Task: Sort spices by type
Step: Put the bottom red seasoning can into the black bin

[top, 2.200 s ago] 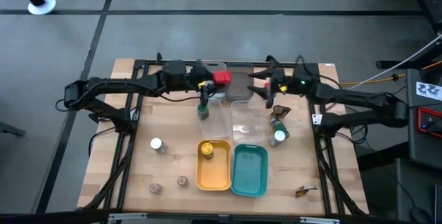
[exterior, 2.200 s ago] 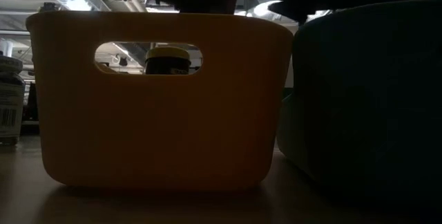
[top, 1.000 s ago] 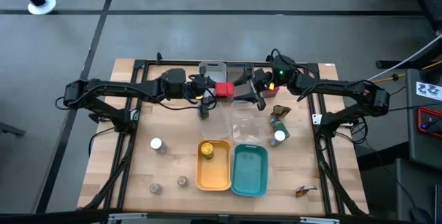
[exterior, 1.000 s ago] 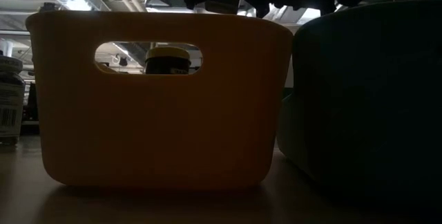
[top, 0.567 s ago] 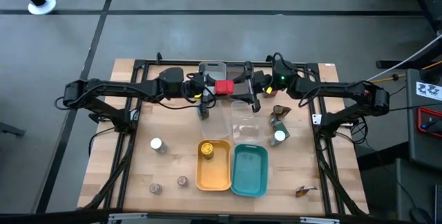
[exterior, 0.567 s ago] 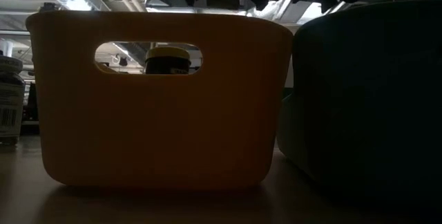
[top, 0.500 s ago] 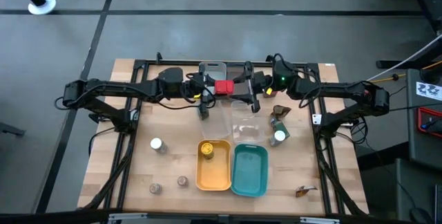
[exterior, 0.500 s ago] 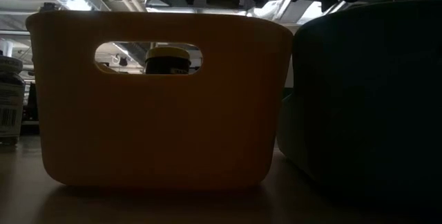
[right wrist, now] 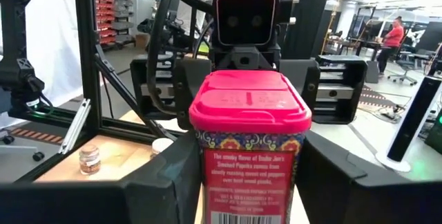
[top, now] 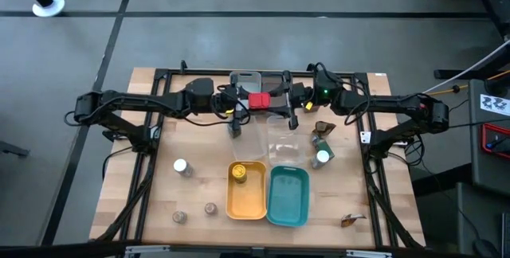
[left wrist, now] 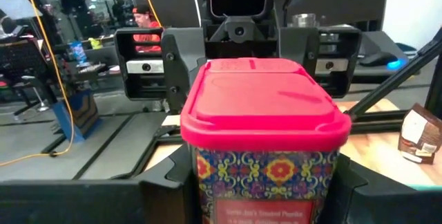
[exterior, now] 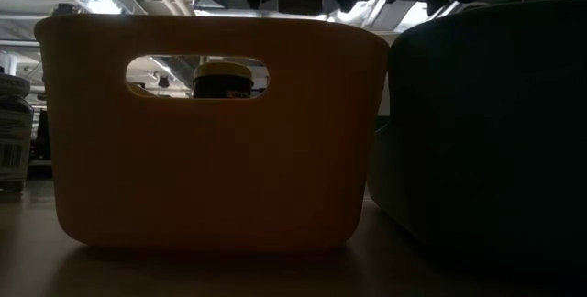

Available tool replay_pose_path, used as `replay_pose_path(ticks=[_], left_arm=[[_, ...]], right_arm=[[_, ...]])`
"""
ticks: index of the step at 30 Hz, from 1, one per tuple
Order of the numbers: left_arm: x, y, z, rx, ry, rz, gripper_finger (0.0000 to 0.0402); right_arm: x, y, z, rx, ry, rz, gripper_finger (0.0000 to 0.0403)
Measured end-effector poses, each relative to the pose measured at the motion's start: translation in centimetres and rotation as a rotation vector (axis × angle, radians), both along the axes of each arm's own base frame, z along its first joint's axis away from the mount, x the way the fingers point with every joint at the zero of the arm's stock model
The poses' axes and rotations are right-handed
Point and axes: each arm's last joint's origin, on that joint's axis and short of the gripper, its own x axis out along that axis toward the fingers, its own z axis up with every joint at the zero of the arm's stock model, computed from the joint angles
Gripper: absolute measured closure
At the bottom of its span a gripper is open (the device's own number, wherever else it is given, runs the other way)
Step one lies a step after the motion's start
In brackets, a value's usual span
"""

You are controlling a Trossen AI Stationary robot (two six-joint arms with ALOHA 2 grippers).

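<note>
Red spice tin held between both grippers above the table's far edge

The left gripper (top: 243, 102) is clamped on the red-lidded tin (top: 258, 99), carrying it in the air over the table (top: 199, 186) near the middle of its far edge, beside the grey tray (top: 245, 79). The right gripper (top: 279, 103) faces it, fingers spread either side of the tin; whether they press it I cannot tell. This looks like a brief meeting of the grippers, with the left one keeping the tin.

High view straight down, low view table-level, wrist views facing, sharing red tin (left wrist: 266, 124).
</note>
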Motion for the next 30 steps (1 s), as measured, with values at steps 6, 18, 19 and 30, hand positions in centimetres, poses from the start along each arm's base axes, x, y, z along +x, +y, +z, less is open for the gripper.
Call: replay_pose_path(ticks=[6,18,19,30], left_arm=[[0.1,0.0,-0.1,0.014,0.003,0.0,0.0236],[0.0,0.4,-0.7,-0.077,0.04,0.074,0.0173],[0.0,0.4,-0.7,-0.077,0.044,0.077,0.0168],[-1.1,2.1,-1.0,-0.118,0.122,0.145,0.0157]], right_arm=[[0.0,0.0,0.0,-0.002,0.0,0.001,0.0215],[-0.3,-1.4,-0.1,0.007,0.009,-0.092,0.0217],[-0.3,-1.7,-0.1,0.009,0.012,-0.1,0.0217],[-1.4,-4.8,-0.6,0.027,0.057,-0.198,0.0215]])
